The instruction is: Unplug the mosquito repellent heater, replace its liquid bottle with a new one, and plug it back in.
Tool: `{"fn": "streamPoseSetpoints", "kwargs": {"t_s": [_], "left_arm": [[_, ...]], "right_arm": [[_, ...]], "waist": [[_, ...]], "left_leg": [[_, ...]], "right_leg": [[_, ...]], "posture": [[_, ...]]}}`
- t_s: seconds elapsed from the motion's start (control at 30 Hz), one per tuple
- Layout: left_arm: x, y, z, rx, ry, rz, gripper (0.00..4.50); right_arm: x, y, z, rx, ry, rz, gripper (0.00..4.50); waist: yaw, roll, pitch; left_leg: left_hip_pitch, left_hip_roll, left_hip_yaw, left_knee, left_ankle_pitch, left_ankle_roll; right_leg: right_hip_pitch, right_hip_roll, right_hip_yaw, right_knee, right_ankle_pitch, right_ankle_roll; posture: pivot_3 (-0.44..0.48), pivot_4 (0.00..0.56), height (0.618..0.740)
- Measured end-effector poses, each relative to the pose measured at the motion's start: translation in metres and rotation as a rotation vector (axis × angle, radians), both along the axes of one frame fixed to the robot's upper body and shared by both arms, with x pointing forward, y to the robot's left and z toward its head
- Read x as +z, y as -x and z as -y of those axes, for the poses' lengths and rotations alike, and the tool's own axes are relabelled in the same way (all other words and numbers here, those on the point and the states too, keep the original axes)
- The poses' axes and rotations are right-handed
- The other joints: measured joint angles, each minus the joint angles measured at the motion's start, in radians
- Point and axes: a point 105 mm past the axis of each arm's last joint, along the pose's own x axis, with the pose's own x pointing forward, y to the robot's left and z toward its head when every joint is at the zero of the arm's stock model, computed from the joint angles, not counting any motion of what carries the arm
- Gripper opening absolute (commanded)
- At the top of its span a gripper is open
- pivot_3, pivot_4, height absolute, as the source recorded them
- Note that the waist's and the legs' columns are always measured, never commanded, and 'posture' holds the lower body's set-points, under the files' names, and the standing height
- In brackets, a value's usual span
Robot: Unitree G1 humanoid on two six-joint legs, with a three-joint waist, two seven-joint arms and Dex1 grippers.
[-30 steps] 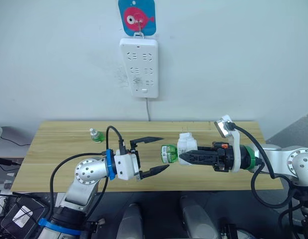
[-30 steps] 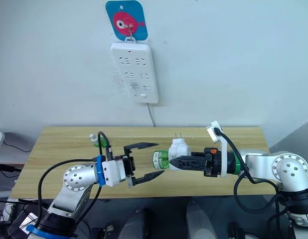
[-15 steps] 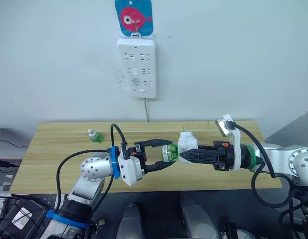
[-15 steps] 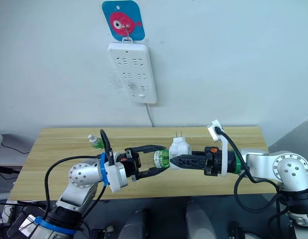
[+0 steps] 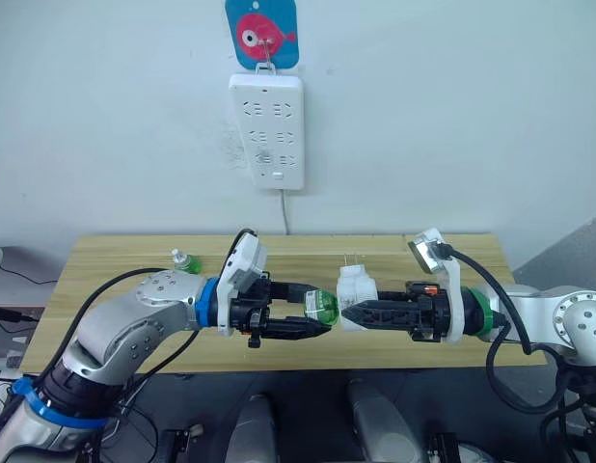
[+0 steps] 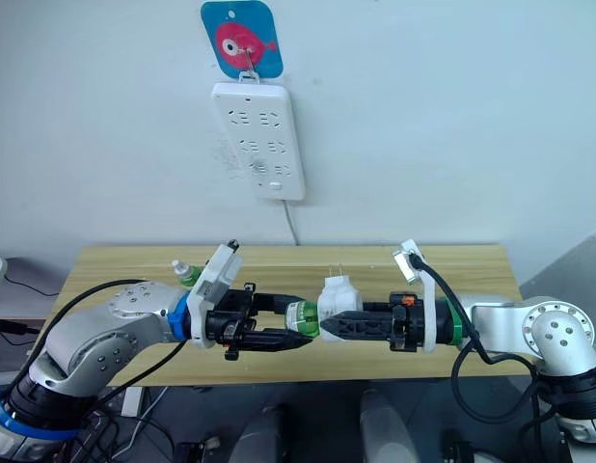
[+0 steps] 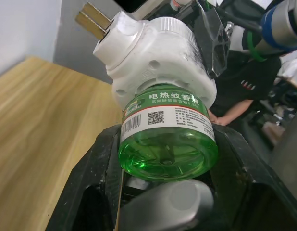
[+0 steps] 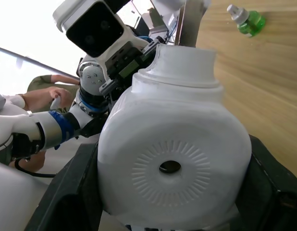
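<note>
Above the front of the table, my right gripper (image 5: 349, 310) is shut on the white mosquito repellent heater (image 5: 356, 286), held with its two prongs (image 7: 93, 19) pointing up and back. Its liquid bottle (image 5: 324, 307), green and labelled, still sits in the heater's base and points toward my left arm. My left gripper (image 5: 319, 311) is shut on that bottle, one black finger (image 7: 98, 163) on each side. The new one (image 5: 185, 261), a small green bottle with a pale cap, lies on the table at the back left.
A white power strip (image 5: 267, 130) hangs on the wall above the wooden table (image 5: 423, 246), under a blue and pink hook plate (image 5: 262, 34), with its cord running down behind the table. A person in a black shirt (image 7: 242, 86) is behind the arms.
My left gripper has moved right, turned its wrist and closed its open fingers around the green bottle. The right gripper holding the heater has shifted slightly toward it.
</note>
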Motion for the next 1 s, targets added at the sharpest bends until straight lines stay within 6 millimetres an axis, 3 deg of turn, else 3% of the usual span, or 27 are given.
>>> {"fn": "streamPoseSetpoints", "kwargs": {"t_s": [0.1, 0.33, 0.37, 0.57, 0.77, 1.0], "left_arm": [[-0.003, -0.002, 0.002, 0.004, 0.001, 0.026, 2.22], [-0.026, -0.020, -0.004, 0.132, -0.047, 0.154, 4.41], [-0.028, -0.020, -0.005, 0.137, -0.051, 0.178, 4.50], [-0.040, -0.028, -0.016, 0.199, -0.109, 0.515, 4.50], [-0.019, -0.016, -0.010, 0.185, 0.014, 0.966, 4.50], [-0.011, -0.004, 0.000, 0.129, 0.087, 1.102, 4.50]], "right_arm": [[-0.001, -0.002, 0.002, -0.009, 0.007, -0.003, 3.06], [0.000, -0.007, 0.006, -0.052, 0.019, 0.013, 3.06], [0.001, -0.007, 0.006, -0.053, 0.019, 0.013, 3.06], [0.000, -0.008, 0.006, -0.058, 0.019, 0.013, 3.06], [0.000, -0.009, 0.006, -0.067, 0.022, 0.013, 3.06], [0.000, -0.009, 0.006, -0.067, 0.022, 0.012, 3.06]], "waist": [[0.001, 0.000, 0.000], [0.003, 0.000, 0.000], [0.003, 0.000, 0.000], [0.005, 0.000, 0.000], [0.006, 0.000, 0.000], [0.003, 0.000, 0.000]], "left_leg": [[0.000, 0.000, 0.000, 0.000, 0.000, 0.000], [0.000, 0.000, 0.001, 0.000, 0.000, 0.000], [0.000, 0.000, 0.001, 0.000, 0.000, 0.000], [0.000, 0.000, 0.001, 0.000, 0.000, 0.000], [-0.001, 0.000, 0.002, 0.000, 0.000, 0.000], [-0.001, 0.000, 0.002, 0.001, 0.000, 0.000]], "right_leg": [[0.000, 0.000, 0.000, 0.000, 0.000, -0.001], [0.000, 0.000, 0.001, 0.000, 0.000, -0.001], [0.000, 0.000, 0.001, 0.000, 0.000, -0.001], [0.000, 0.000, 0.002, -0.001, 0.001, -0.002], [0.000, -0.001, 0.002, -0.001, 0.003, -0.005], [0.000, -0.001, 0.003, -0.001, 0.003, -0.004]], "posture": [[-0.210, 0.253, 0.740], [-0.209, 0.255, 0.740], [-0.207, 0.255, 0.740], [-0.207, 0.255, 0.740], [-0.218, 0.252, 0.740], [-0.219, 0.248, 0.740]]}}
